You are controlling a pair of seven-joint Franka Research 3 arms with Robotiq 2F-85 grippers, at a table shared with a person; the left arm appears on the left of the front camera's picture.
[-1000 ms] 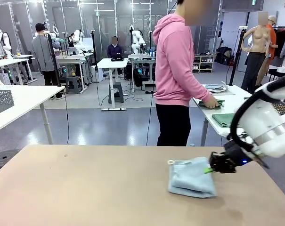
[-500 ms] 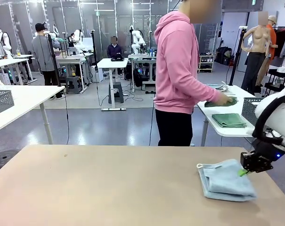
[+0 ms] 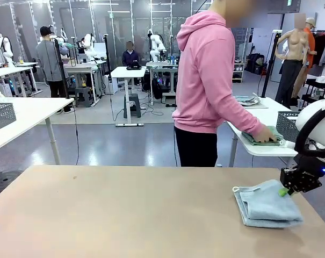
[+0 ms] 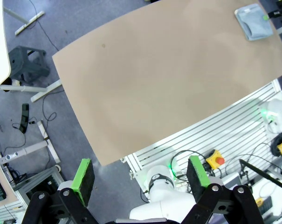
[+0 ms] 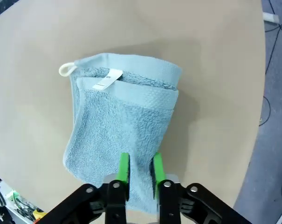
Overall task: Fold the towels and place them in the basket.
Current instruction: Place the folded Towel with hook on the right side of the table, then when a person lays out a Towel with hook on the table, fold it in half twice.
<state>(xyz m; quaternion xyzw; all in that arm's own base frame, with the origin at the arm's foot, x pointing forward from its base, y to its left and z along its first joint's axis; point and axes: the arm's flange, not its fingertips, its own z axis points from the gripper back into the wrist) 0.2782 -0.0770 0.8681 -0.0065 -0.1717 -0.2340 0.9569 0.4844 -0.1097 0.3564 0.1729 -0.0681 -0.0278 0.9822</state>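
Note:
A folded light blue towel (image 3: pixel 267 203) with a white label and loop lies at the right end of the tan table (image 3: pixel 124 215). My right gripper (image 3: pixel 284 191) is at the towel's right edge. In the right wrist view its green pads (image 5: pixel 124 169) stand a little apart, open, over the towel (image 5: pixel 122 126), which is still raised in a ridge between them. My left gripper (image 4: pixel 140 176) is open and empty, high above the table's left side, and the towel (image 4: pixel 254 22) is far off. A dark mesh basket (image 3: pixel 287 124) stands on the white side table to the right.
A person in a pink hoodie (image 3: pixel 210 80) stands behind the table with a hand on folded green cloths (image 3: pixel 261 138) on the white side table. A grey mesh basket (image 3: pixel 1 114) sits on another table at the far left. The table edge is close to the towel's right.
My right gripper has dragged the blue towel from the middle right toward the table's right end, and its pads have parted slightly. The person's hand has moved onto the nearer green cloths.

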